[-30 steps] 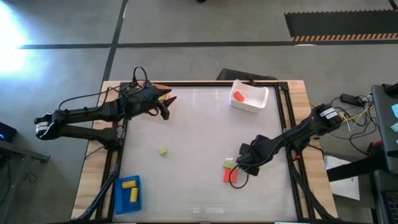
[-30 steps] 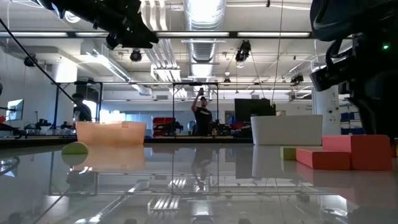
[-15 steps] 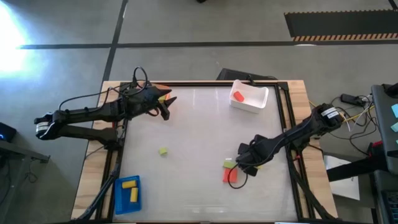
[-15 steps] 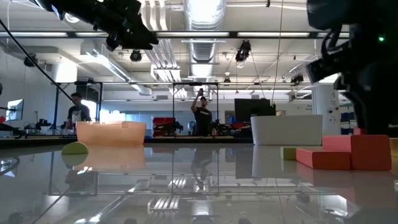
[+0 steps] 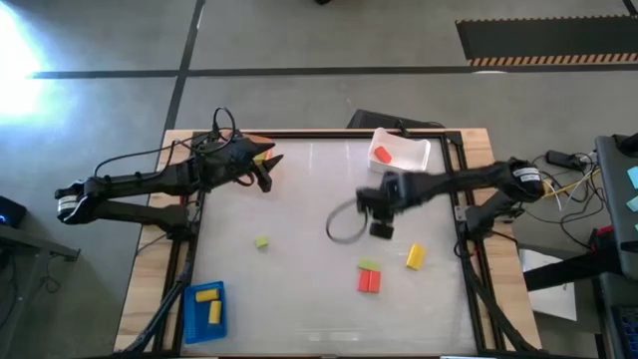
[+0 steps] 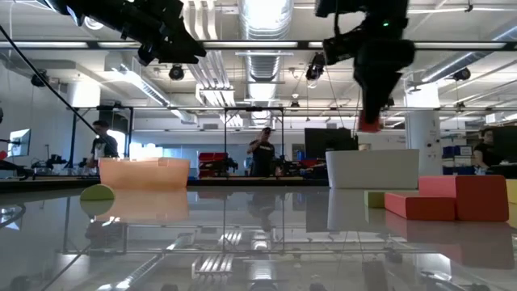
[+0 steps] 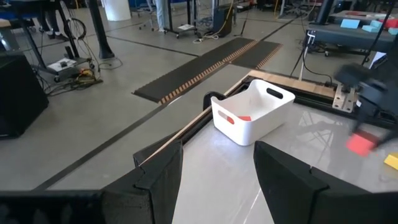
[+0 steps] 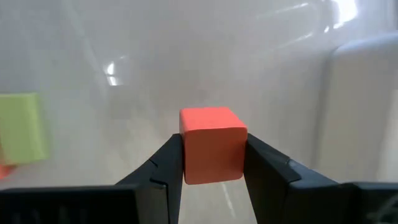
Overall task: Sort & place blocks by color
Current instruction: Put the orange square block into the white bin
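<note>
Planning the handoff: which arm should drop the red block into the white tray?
Right: the right gripper already holds the red block beside the white tray; the left gripper waits by the orange tray.

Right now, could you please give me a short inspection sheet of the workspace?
Surface: glossy white table, framed by dark rails.
Job's things: red block held in the air; another red block in the white tray; yellow blocks in the blue tray; green block loose; red, green and yellow blocks loose near the front.
Clutter: nothing seen.
Grippers: right gripper shut on the red block near the white tray; left gripper open, over the orange tray.
Cables: loop hanging under the right arm.
Surroundings: people in the room behind.
</note>
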`<state>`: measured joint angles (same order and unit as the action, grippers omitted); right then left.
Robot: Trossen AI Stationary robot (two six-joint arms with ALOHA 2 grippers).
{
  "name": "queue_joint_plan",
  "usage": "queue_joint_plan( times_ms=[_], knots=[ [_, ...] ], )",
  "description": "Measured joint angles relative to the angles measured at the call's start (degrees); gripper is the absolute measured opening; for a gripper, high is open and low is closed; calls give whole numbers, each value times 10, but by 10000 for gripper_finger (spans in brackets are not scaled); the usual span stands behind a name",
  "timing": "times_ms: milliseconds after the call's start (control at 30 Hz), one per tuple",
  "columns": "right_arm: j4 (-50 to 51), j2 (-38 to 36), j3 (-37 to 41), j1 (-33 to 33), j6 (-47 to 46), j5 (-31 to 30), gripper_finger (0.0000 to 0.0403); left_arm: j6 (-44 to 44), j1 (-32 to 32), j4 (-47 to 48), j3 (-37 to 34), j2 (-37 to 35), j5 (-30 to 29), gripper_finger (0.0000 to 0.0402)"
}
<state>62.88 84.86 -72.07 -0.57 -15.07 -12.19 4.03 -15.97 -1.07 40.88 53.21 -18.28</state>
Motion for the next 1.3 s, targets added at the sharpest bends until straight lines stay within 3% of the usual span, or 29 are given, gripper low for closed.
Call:
queue_joint_plan(
  times_ms=[367,633,767,1300],
  knots=[
    [-5,4,-94,265,238,1,119,1,0,-3,6,0,0,183],
    [-32,7,-58,413,335,21,119,1,0,-3,5,0,0,183],
    [-84,20,-23,443,368,75,119,1,0,0,2,0,0,183],
    [-142,136,-29,449,411,62,122,1,0,-1,2,0,0,183]
  ],
)
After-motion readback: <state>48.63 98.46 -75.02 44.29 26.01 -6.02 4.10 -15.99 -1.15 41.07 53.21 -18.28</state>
